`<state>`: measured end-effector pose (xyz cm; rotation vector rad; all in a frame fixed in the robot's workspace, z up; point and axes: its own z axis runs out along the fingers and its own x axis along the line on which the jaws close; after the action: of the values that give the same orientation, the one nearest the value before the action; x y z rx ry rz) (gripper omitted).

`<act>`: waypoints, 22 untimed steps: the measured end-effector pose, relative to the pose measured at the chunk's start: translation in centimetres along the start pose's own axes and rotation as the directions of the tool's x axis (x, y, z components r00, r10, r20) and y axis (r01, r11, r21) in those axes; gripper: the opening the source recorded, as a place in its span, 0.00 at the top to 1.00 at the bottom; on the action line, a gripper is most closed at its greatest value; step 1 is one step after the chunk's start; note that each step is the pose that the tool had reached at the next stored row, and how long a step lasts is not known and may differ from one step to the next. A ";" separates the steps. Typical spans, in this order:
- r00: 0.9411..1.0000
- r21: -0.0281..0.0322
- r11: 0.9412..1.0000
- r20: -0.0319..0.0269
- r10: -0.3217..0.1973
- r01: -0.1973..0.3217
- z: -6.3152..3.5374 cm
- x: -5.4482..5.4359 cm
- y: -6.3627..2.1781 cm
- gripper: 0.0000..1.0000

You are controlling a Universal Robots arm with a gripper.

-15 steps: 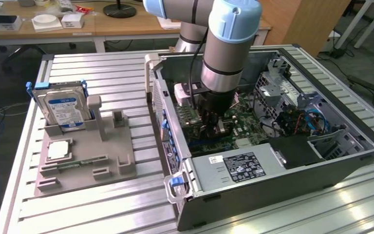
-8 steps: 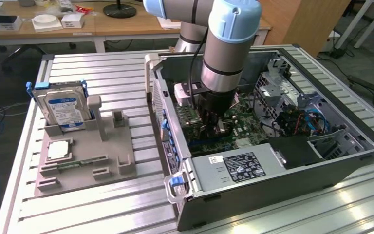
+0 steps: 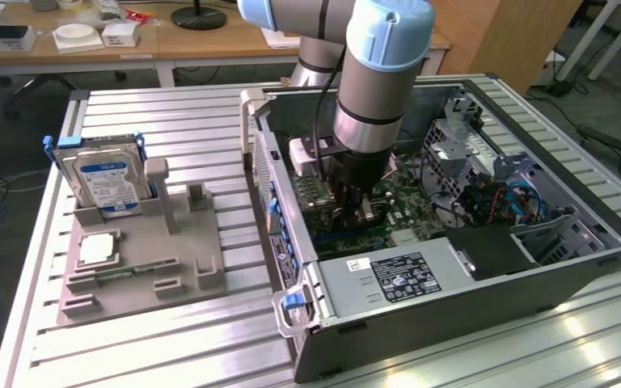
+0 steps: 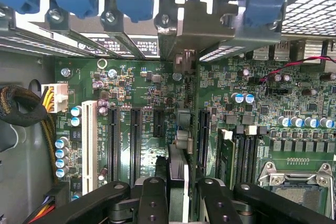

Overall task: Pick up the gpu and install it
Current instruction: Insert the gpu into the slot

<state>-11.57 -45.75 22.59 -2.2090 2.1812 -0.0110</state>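
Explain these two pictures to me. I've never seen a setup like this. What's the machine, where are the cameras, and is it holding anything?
The machine is a grey and light-blue robot arm reaching down into an open black desktop computer case that lies on a ribbed metal table. The exterior view comes from a camera standing off to the side. The wrist view comes from a camera on the arm, looking down at the green motherboard. Beside the case, a grey plastic holder carries a silver hard drive standing upright. The black jaws are open around a thin dark circuit card, the gpu, seen edge-on above the motherboard's slots.
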 end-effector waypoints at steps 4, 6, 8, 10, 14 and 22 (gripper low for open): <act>1.000 0.000 1.000 0.000 0.000 0.000 0.00 0.0 -0.01 0.73; 1.000 0.000 1.000 0.000 0.000 0.000 0.02 0.0 -0.16 0.73; 1.000 0.000 1.000 0.000 0.001 -0.001 0.02 0.0 -0.29 0.73; 1.000 0.000 1.000 0.000 0.000 0.000 0.00 0.0 -0.32 0.73; 1.000 0.000 1.000 0.000 0.000 0.000 0.01 0.0 -0.32 0.73; 1.000 0.000 1.000 0.000 0.000 0.000 0.01 0.0 -0.32 0.73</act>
<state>-11.24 -45.75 22.59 -2.2090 2.1813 -0.0107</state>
